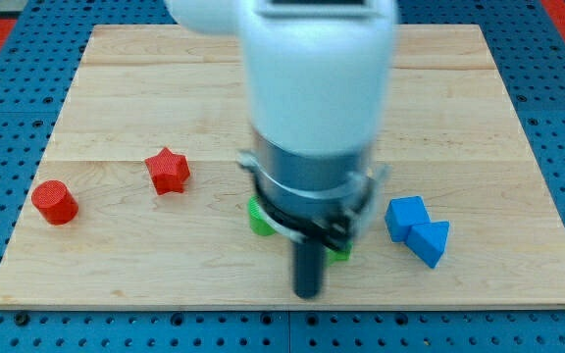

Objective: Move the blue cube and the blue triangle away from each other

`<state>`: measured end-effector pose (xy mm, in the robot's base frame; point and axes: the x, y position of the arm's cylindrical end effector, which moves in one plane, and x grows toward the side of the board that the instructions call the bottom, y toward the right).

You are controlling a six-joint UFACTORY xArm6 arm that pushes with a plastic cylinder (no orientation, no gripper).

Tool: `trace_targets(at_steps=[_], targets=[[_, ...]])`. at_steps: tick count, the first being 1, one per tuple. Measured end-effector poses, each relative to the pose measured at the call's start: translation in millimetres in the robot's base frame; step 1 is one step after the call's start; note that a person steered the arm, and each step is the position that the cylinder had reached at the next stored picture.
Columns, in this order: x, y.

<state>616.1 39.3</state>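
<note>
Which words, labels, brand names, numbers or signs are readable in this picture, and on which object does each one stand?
None: no readable text, number or sign shows on the wooden board, the white arm housing, the blue cube, the blue triangle, the red star, the red cylinder or the partly hidden green blocks.

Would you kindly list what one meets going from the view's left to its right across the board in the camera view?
red cylinder → red star → my tip → blue cube → blue triangle
</note>
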Motion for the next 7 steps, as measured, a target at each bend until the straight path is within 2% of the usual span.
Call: trace_targets(at_steps=[1, 3, 5, 7], targets=[[-3.7, 49.7], [-25.4, 69.4], [-73.0, 72.1], [-58.0, 100.0]])
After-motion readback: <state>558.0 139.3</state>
